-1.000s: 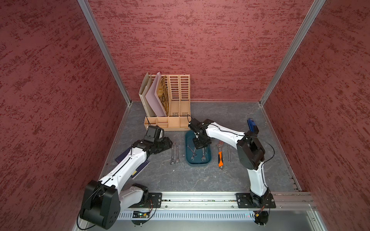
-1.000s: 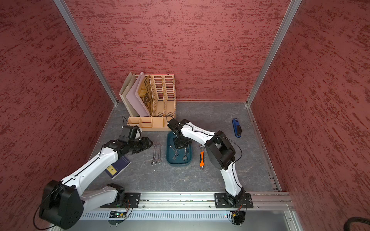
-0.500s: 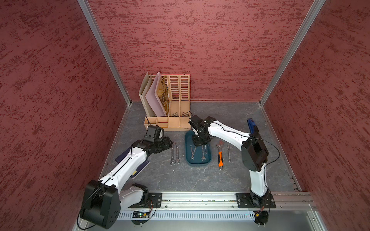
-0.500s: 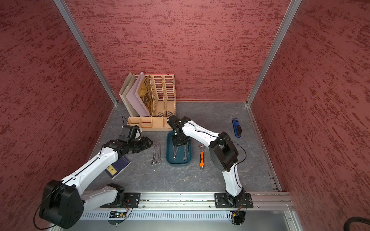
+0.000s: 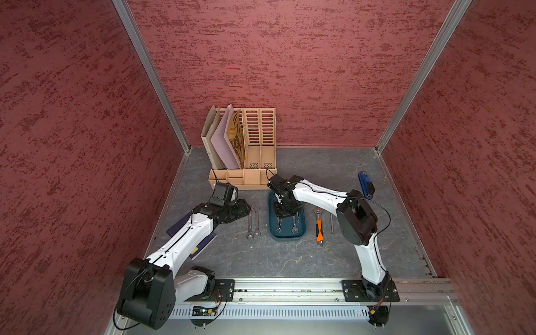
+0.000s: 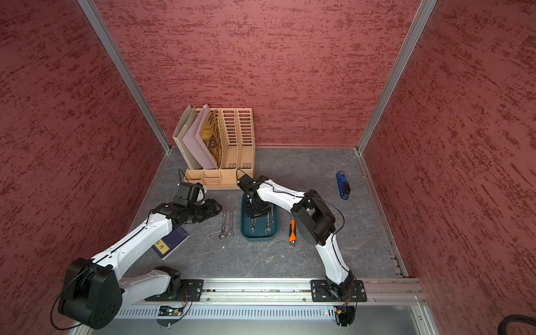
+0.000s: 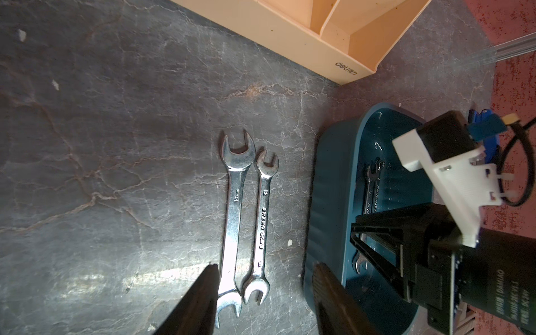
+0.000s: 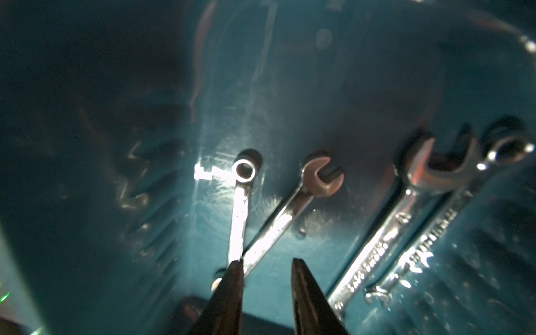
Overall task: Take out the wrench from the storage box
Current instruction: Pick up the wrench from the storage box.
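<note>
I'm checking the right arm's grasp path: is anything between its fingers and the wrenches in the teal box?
Nothing visible stands between. The right gripper hangs open inside the storage box, over two crossed wrenches; one finger sits at their crossing, so closing might catch both.

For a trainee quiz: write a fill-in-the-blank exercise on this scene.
1. The fingers of the right gripper stand ___ inside the storage box.
2. Near the left gripper, ___ wrenches lie side by side on the table.
3. The adjustable wrench has an ___ handle.
Missing words: open; two; orange.
</note>
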Robot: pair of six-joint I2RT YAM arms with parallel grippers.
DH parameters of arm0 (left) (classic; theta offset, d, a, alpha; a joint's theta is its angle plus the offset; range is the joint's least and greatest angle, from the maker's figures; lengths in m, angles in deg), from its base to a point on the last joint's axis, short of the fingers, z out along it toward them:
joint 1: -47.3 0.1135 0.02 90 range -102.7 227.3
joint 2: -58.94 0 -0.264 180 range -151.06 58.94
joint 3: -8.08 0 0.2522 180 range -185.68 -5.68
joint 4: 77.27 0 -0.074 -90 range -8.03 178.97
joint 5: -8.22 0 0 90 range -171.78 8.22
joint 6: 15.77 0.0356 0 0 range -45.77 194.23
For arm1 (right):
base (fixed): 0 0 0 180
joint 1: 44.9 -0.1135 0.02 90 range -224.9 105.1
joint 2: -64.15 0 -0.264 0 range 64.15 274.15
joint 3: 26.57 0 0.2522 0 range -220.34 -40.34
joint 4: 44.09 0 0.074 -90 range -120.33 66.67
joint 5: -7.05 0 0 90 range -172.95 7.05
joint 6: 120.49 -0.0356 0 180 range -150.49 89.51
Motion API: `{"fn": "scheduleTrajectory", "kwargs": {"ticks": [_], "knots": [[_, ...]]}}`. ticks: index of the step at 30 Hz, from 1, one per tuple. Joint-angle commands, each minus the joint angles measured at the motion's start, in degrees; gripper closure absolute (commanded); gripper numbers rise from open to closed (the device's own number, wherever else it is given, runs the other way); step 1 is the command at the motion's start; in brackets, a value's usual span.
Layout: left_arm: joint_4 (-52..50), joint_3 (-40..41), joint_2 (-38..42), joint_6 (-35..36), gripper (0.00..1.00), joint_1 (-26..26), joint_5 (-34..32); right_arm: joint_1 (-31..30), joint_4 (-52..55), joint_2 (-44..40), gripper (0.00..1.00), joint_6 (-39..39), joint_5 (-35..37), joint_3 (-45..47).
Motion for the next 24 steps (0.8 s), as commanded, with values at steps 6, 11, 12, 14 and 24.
{"fn": "scheduleTrajectory", "kwargs": {"ticks": [6, 11, 12, 14, 24], "knots": [[1.63, 0.85, -0.7, -0.44, 0.45, 0.51, 0.54, -0.33, -0.64, 3.53, 0.64, -2.89, 4.68, -1.11], [1.82, 1.06, -0.7, -0.42, 0.45, 0.48, 0.57, -0.34, -0.3, 5.28, 0.64, -2.9, 5.55, -2.16], [1.75, 1.11, -0.65, -0.46, 0.45, 0.49, 0.5, -0.34, -0.17, 5.69, 0.64, -2.78, 5.68, -2.4], [1.87, 1.17, -0.61, -0.44, 0.45, 0.5, 0.54, -0.37, 0.11, 6.34, 0.66, -2.48, 5.9, -2.55], [1.8, 1.18, -0.44, -0.38, 0.45, 0.47, 0.43, -0.38, 1.24, 7.7, 0.79, 0.7, 8.47, -3.87]]}}
